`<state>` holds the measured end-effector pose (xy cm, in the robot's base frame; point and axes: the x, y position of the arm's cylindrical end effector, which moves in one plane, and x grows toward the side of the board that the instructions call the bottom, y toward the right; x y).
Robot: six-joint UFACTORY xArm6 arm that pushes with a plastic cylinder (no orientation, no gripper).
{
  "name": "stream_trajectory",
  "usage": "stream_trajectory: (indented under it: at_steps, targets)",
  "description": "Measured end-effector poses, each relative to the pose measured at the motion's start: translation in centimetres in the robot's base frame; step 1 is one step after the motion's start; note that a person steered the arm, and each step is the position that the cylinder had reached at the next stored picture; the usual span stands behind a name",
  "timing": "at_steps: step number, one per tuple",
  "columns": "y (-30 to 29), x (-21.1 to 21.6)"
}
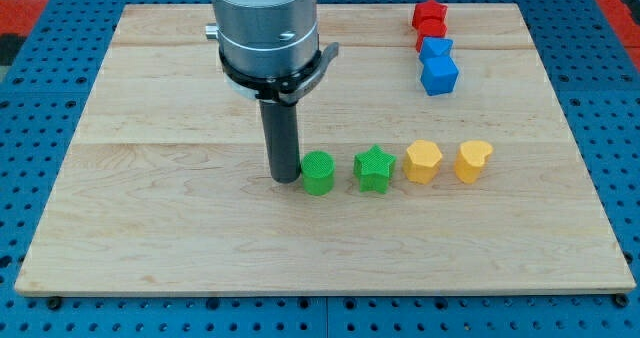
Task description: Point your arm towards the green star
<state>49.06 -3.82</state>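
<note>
A pale wooden board (150,228) lies on a blue perforated table (40,128); a red patch (25,8) shows at ten o'clock.

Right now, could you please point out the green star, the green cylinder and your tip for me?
green star (373,168): camera view, middle of its top face.
green cylinder (318,172): camera view, middle of its body.
my tip (284,179): camera view, rod's very end, just left of the green cylinder.

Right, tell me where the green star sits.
The green star sits just below the board's middle, between the green cylinder on the view's left and a yellow block on its right.
</note>
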Motion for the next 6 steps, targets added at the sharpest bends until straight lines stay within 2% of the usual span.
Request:
stream_trajectory:
  at_steps: [2, 3, 5, 6]
  targets:
    - [-0.5, 0.7]
    - [-0.4, 2.6]
    - [7.2, 3.9]
    - [8.9, 3.9]
